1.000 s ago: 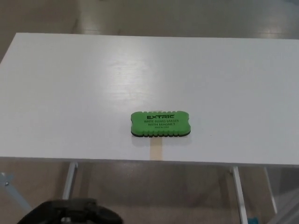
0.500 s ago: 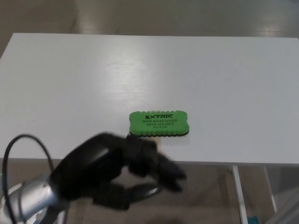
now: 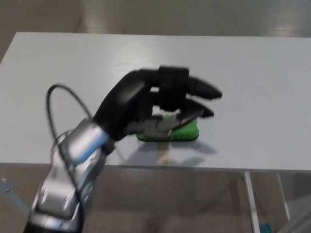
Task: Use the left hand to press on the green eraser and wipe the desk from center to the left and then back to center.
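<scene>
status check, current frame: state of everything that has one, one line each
left hand: over the eraser, fingers apart, blurred; contact cannot be told
eraser: flat on the desk near its front edge, mostly hidden by the hand
desk: white, nothing else on it
right hand: not in view

One green eraser (image 3: 187, 130), one robot hand (image 3: 160, 102), one white desk (image 3: 252, 87)

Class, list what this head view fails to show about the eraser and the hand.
- Green eraser: top label and left part hidden behind the left hand.
- Whether the hand touches the eraser: unclear; the fingers are motion-blurred.
- White desk: right edge cut off by the frame.
</scene>
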{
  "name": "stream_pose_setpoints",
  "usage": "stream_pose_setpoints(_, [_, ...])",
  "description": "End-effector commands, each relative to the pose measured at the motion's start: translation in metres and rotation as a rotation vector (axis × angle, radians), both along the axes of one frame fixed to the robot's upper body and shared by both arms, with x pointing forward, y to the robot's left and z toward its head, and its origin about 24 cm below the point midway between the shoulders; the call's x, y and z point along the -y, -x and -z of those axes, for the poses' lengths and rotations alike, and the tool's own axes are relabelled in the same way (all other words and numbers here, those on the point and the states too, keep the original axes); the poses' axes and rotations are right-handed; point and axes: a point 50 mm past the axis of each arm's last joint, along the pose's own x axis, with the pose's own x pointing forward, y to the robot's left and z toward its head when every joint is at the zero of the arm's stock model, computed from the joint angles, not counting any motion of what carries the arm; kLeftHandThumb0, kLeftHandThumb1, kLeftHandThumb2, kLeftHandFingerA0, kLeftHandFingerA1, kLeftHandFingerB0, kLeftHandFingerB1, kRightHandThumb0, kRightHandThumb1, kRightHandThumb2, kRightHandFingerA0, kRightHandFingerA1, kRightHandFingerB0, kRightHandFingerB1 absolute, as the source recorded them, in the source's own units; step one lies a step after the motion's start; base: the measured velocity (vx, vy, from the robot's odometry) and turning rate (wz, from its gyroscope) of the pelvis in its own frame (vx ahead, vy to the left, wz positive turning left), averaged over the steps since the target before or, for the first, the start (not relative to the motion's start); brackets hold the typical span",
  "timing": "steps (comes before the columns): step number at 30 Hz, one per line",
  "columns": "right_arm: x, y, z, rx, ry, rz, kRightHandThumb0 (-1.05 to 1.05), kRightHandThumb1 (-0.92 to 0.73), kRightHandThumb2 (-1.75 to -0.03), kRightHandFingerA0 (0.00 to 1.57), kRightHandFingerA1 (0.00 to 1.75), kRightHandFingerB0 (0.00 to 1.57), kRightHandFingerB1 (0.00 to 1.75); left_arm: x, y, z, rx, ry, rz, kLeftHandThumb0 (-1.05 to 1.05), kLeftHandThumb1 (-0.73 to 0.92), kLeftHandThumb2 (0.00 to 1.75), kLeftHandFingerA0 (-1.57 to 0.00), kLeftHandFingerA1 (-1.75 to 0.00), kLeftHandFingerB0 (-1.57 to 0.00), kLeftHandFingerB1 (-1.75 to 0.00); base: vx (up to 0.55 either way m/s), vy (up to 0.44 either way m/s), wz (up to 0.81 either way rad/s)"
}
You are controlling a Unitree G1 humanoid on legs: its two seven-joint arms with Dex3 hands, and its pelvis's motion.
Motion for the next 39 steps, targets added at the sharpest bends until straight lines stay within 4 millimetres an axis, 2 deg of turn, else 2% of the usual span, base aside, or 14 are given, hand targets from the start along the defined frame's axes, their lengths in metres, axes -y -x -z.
stream_pose_setpoints(1, [0.001,0.005,0.0,0.01,0.001,-0.013,-0.45,-0.71,-0.62,0.66,0.43,0.51,0.36,0.015,-0.049,0.012,-0.113,-0.078,-0.274,-0.19,0.76,0.65,-0.88,-0.52,-0.92,-0.49,0.0,0.0,0.0])
stream_pose_setpoints(8, [0.001,0.005,-0.001,0.019,0.012,-0.031,-0.45,-0.71,-0.62,0.66,0.43,0.51,0.36,0.024,-0.069,0.025,-0.253,-0.038,-0.383,-0.18,0.83,0.66,-0.89,-0.61,-0.95,-0.59,0.0,0.0,0.0])
stream_pose_setpoints(17, [0.001,0.002,-0.003,0.031,-0.007,-0.03,-0.45,-0.71,-0.62,0.66,0.42,0.51,0.36,0.029,-0.078,0.043,-0.313,-0.09,-0.44,-0.17,0.83,0.66,-0.9,-0.63,-0.95,-0.62,0.0,0.0,0.0])
stream_pose_setpoints(28, [0.001,0.003,-0.002,0.019,-0.014,-0.033,-0.44,-0.71,-0.62,0.66,0.42,0.5,0.36,0.041,-0.062,0.086,-0.447,-0.103,-0.441,-0.19,0.81,0.65,-0.91,-0.61,-0.98,-0.61,0.0,0.0,0.0])
stream_pose_setpoints(39, [0.002,0.003,-0.003,0.022,-0.024,-0.037,-0.44,-0.71,-0.62,0.66,0.42,0.5,0.36,0.033,-0.052,0.111,-0.462,-0.151,-0.476,-0.19,0.79,0.65,-0.92,-0.57,-0.99,-0.56,0.0,0.0,0.0])
